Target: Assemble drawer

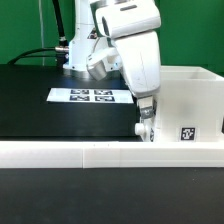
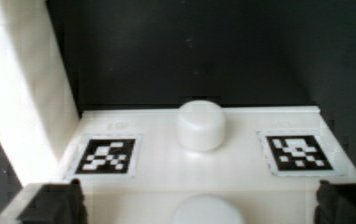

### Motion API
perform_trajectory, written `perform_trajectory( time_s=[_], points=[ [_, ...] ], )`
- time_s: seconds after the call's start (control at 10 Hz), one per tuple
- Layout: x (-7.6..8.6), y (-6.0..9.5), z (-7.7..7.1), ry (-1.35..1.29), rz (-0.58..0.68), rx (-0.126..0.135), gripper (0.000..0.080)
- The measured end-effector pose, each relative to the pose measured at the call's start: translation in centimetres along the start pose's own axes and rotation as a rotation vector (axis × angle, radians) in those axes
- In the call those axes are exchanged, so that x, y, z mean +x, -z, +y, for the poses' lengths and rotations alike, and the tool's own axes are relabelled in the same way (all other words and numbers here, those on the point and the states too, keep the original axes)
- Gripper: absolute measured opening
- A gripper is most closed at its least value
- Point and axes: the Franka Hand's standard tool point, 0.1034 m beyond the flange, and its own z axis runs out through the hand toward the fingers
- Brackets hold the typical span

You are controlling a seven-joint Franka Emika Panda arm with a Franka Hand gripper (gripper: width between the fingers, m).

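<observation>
While the arm hangs low at the box shell, the lines below run from the drawer parts outward.

Tray: a small white tray (image 2: 201, 148) with a round knob (image 2: 198, 125) and two marker tags (image 2: 106, 156) on its front face lies directly under the wrist camera, knob pointing toward the gripper.

Box shell: the large white shell (image 1: 187, 108) stands at the exterior view's right, a tag on its near face; in the wrist view the long low white rail runs just beside the tray.

Gripper: the gripper (image 2: 201, 205) is spread wide, a second white knob between its dark fingers (image 2: 50, 203), which straddle the knob line without touching it.

Risk, grip: the knob is small and rounded; a closure off its centre would likely squeeze it sideways and skew the tray.

Risk, rail: with the low white rail so close on one side, that finger could catch the rail on descent.

Risk, insertion: a tilted tray would probably jam on the shell's edges.

Open room: black table (image 1: 50, 115) lies free toward the exterior view's left.

Bounds: the marker board (image 1: 88, 96) lies behind, apart from the arm; the long low white rail (image 1: 60, 151) runs along the near edge.
</observation>
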Motion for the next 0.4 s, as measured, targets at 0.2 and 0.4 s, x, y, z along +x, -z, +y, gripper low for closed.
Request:
perform_trajectory(
  time_s=[0.2,0.4],
  points=[
    [-3.8,1.5,0.0,-0.021,-0.010,0.030,0.0649],
    [-5.8,3.6,0.6,-0.045,-0.043,-0.059,0.0649]
  ],
)
